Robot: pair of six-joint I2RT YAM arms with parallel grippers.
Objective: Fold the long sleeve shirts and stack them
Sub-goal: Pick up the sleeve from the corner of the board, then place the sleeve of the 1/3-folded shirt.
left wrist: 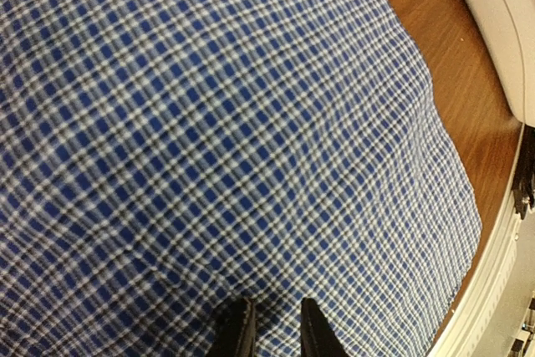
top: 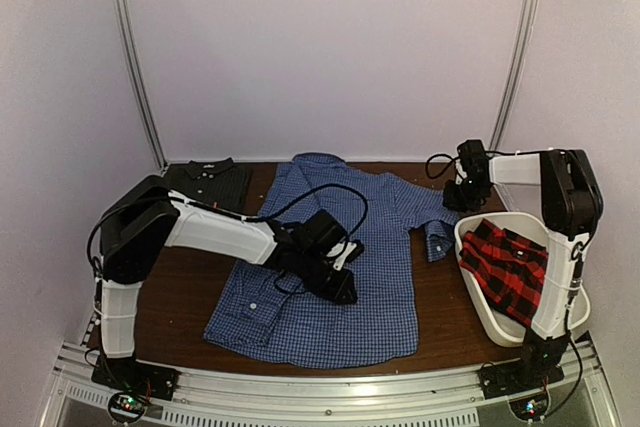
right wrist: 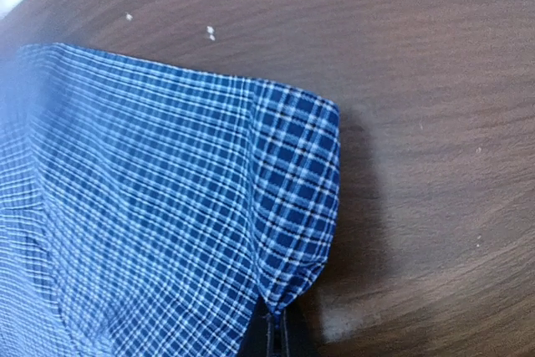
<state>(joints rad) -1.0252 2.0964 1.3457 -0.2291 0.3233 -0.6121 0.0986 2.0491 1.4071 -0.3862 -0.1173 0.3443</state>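
On the brown table [top: 185, 307], seen from above, the blue gingham shirt [top: 330, 317] lies spread flat at centre. Its collar points to the far wall and its near hem runs close to the metal rail [top: 330, 382]. The charcoal shirt [top: 205, 182] sits folded at the far left corner. The red-and-black plaid shirt [top: 505, 267] lies heaped in the white tub [top: 510, 217] at the right. Bare wood shows left of the gingham and in a narrow strip between its right sleeve and the tub. The left gripper [top: 345, 295] hangs low over the shirt's middle, while the right gripper [top: 455, 205] is at the far right, by the sleeve end.

The left wrist view fills with gingham [left wrist: 209, 123], showing the weave gently rippled, a detail lost from above. The left gripper [left wrist: 274, 311] has its jaws a little apart, with cloth visible through the gap and nothing clamped. The shirt's edge slants across bare wood [left wrist: 451, 64] towards the tub's wall [left wrist: 501, 14] and the rail [left wrist: 493, 290].

The right wrist view alone shows the grip. The right gripper [right wrist: 276, 328] is closed on a fold of the sleeve [right wrist: 297, 181], and the cloth puckers to a point at the fingertips. The sleeve [right wrist: 125, 190] spreads left, and open table [right wrist: 418, 81] lies to the right and beyond.
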